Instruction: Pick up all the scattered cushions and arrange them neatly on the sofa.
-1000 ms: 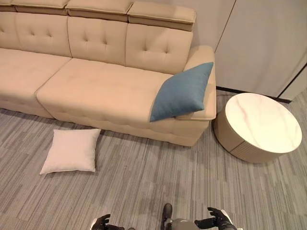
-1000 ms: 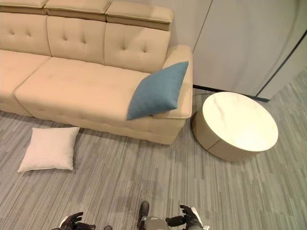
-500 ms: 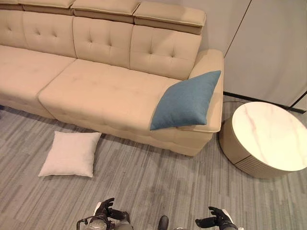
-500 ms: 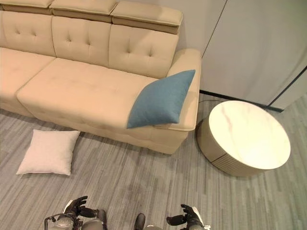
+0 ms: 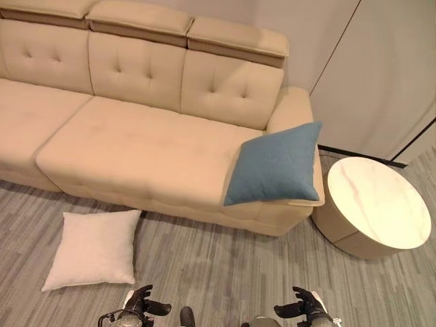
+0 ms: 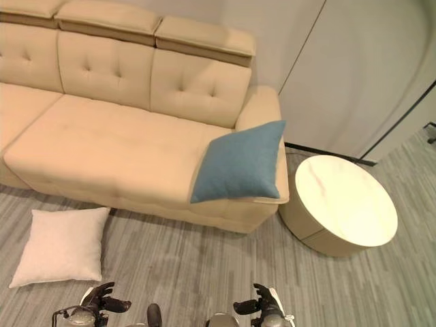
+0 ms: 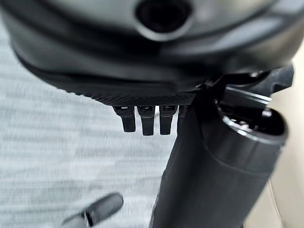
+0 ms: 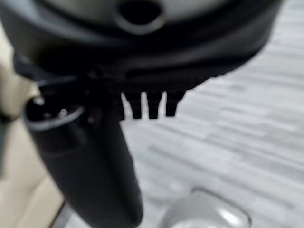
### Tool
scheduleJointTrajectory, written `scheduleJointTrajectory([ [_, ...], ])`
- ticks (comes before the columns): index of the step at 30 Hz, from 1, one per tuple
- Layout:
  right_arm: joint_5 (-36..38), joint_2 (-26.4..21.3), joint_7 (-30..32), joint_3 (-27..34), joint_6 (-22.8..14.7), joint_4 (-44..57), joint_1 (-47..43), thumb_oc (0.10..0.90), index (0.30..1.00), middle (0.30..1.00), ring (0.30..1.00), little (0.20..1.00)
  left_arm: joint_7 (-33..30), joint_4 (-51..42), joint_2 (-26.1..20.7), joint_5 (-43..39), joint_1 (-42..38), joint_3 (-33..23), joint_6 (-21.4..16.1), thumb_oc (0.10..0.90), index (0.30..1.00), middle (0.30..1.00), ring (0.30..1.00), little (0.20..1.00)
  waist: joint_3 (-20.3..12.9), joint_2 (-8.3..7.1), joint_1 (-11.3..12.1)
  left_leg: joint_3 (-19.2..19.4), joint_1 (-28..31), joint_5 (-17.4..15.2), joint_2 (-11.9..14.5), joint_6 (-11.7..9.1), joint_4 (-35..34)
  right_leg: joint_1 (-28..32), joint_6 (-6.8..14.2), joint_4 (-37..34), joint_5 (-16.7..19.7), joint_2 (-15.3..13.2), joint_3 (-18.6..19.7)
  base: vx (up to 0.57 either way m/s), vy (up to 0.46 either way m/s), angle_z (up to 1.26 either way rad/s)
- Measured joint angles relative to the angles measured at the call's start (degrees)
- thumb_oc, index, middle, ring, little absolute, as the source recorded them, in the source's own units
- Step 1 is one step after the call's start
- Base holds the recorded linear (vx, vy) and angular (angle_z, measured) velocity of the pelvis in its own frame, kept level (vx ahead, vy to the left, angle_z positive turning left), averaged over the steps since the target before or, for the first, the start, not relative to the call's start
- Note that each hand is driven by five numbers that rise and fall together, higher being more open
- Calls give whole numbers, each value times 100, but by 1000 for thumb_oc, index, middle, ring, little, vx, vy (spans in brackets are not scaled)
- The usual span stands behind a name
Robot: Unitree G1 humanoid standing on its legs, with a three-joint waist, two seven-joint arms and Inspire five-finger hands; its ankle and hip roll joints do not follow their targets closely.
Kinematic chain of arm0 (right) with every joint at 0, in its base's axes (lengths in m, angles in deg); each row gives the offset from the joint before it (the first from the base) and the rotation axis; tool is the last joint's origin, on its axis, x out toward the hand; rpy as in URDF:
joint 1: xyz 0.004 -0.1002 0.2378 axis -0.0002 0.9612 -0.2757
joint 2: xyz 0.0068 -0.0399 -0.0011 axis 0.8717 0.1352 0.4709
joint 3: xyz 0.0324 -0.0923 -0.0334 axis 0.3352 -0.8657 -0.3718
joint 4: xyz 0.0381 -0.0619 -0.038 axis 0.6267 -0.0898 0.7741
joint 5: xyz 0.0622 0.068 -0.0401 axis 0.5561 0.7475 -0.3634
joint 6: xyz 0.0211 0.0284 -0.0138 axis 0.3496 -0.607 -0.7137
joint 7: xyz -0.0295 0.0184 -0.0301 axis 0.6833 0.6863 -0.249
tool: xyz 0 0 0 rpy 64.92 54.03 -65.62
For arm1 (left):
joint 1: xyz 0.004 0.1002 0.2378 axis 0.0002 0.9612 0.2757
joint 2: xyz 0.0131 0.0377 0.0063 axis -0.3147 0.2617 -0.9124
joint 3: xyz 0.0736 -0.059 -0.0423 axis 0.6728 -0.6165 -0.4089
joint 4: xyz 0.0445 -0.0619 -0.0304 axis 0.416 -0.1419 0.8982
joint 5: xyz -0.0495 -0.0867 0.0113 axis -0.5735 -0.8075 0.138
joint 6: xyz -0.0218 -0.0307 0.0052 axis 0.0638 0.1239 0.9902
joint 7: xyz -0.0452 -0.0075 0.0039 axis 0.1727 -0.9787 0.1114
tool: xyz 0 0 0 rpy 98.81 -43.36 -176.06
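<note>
Sofa: a big beige sofa point(image 5: 136, 136) is sitting on the grey striped floor point(image 5: 225, 272), with its back near the wall.
Blue cushion: the blue cushion point(image 5: 274, 163) is leaning on the sofa's armrest at the right end, tilted, with one corner poking up and its lower edge sitting on the seat.
White cushion: the white cushion point(image 5: 92, 248) is lying flat on the floor, just in front of the sofa on the robot's left side. One corner is almost touching the sofa's bottom edge. It is well apart from the blue cushion.
Round table: a low round table point(image 5: 376, 204) with a pale stone-look top is standing on the floor just beside the sofa's right end.
Left hand: the left hand point(image 5: 139, 303) is hanging low over the floor, near the white cushion but not touching it. Its fingers point(image 7: 142, 121) are sticking out loose and are holding nothing.
Right hand: the right hand point(image 5: 306, 304) is hanging low over the floor on the other side, well apart from both cushions. Its fingers point(image 8: 152, 107) are also loose and spread, holding nothing.
</note>
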Motion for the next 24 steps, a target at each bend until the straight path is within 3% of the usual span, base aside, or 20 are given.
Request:
scheduleJointTrajectory([
  [3, -26, 32, -27, -155, -19, 89, 20, 800, 900, 900, 900, 900, -3, 24, 28, 1, 218, -11, 24, 800, 900, 900, 900, 900, -57, 62, 31, 211, 107, -184, -8, -111, 1, -180, -125, -1243, 282, 22, -480, 229, -15, -44],
  [6, -15, 29, -36, -99, 17, 90, 62, 800, 900, 900, 900, 900, 19, 182, 93, 23, 270, 10, 89, 800, 900, 900, 900, 900, -62, 6, -130, 235, 228, -307, -3, -119, -10, -325, -88, -1704, 673, 91, -671, 215, -49, -9],
  [9, -24, -6, 3, -76, 30, 55, 180, 800, 900, 900, 900, 900, 48, 179, 183, 124, 323, 59, 97, 800, 900, 900, 900, 900, -182, -71, -231, 53, 413, -442, 72, -306, 2, -118, -510, -1905, 1303, 287, -398, 148, -61, 19],
  [11, -26, -78, 1, -75, 75, 30, 246, 800, 900, 900, 900, 900, 115, 78, 246, 124, 255, 232, 65, 800, 900, 900, 900, 900, -223, 9, -171, 46, 448, -489, 345, -461, 208, 186, -725, -2319, 1382, 611, -491, 196, -202, 10],
  [12, -17, -77, -3, -1, 72, 31, 237, 800, 900, 900, 900, 900, 113, 88, 280, 125, 220, 249, 62, 800, 900, 900, 900, 900, -212, 30, -220, -23, 328, -557, 480, -677, 536, 371, -750, -2543, 1321, 717, -494, 169, -217, 41],
  [13, -7, -48, -3, 82, 69, 24, 302, 800, 900, 900, 900, 900, 141, 225, 283, 130, 51, 249, 82, 800, 900, 900, 900, 900, -206, -84, -303, -159, -118, -712, 547, -921, 1467, 596, -797, -2878, 1343, 761, -547, 20, -112, 53],
  [14, -7, -42, -1, 73, 65, -8, 339, 800, 900, 900, 900, 900, 140, 206, 265, 118, -68, 234, 81, 800, 900, 900, 900, 900, -224, -223, -277, -201, -467, -731, 543, -978, 2202, 662, -889, -2985, 1419, 694, -532, 44, -79, 27],
  [16, 7, -137, 14, 29, 64, -160, 249, 800, 900, 900, 900, 900, 110, 101, 287, 118, -164, 235, 38, 800, 900, 900, 900, 900, -216, -193, -81, -362, -921, -714, 723, -1101, 3320, 812, -1196, -3060, 1361, 822, -370, 130, -40, -32],
  [17, 12, -174, 10, 4, 65, -207, 206, 800, 900, 900, 900, 900, 114, 92, 322, 100, -191, 239, 39, 800, 900, 900, 900, 900, -196, -189, -50, -601, -1284, -698, 792, -1233, 3960, 900, -1247, -3144, 1350, 881, -288, 139, 32, -37],
  [18, 16, -181, 17, 4, 68, -215, 177, 800, 900, 900, 900, 900, 108, -20, 336, 62, -199, 238, 35, 800, 900, 900, 900, 900, -186, -203, -10, -798, -1448, -841, 749, -1181, 4064, 933, -1280, -3157, 1326, 908, -183, 99, 37, -49],
  [20, 31, -193, 19, -39, 62, -214, 132, 800, 900, 900, 900, 900, 107, -98, 356, -8, -221, 239, -20, 800, 900, 900, 900, 900, -168, -219, 43, -893, -1517, -868, 693, -1114, 3303, 969, -1319, -3178, 1276, 933, -48, 183, 78, -54],
  [21, 35, -195, 18, -108, 62, -208, 108, 800, 900, 900, 900, 900, 103, -87, 376, -16, -224, 250, -19, 800, 900, 900, 900, 900, -162, -233, 36, -1022, -1496, -833, 592, -1104, 2577, 990, -1298, -3199, 1212, 944, 32, 186, 110, -33],
  [22, 35, -191, 15, -136, 67, -211, 112, 800, 900, 900, 900, 900, 103, -83, 398, -48, -246, 255, -21, 800, 900, 900, 900, 900, -123, -266, 44, -1217, -1392, -663, 482, -1102, 1659, 1021, -1279, -3199, 1171, 957, 69, 149, 105, -31],
  [24, 34, -207, 18, -151, 64, -232, 90, 800, 900, 900, 900, 900, 104, -89, 429, -162, -287, 242, -20, 800, 900, 900, 900, 900, -14, -196, 82, -1538, -1253, -216, 406, -1088, 536, 1126, -1177, -3200, 1129, 1057, 196, 158, 115, -39],
])
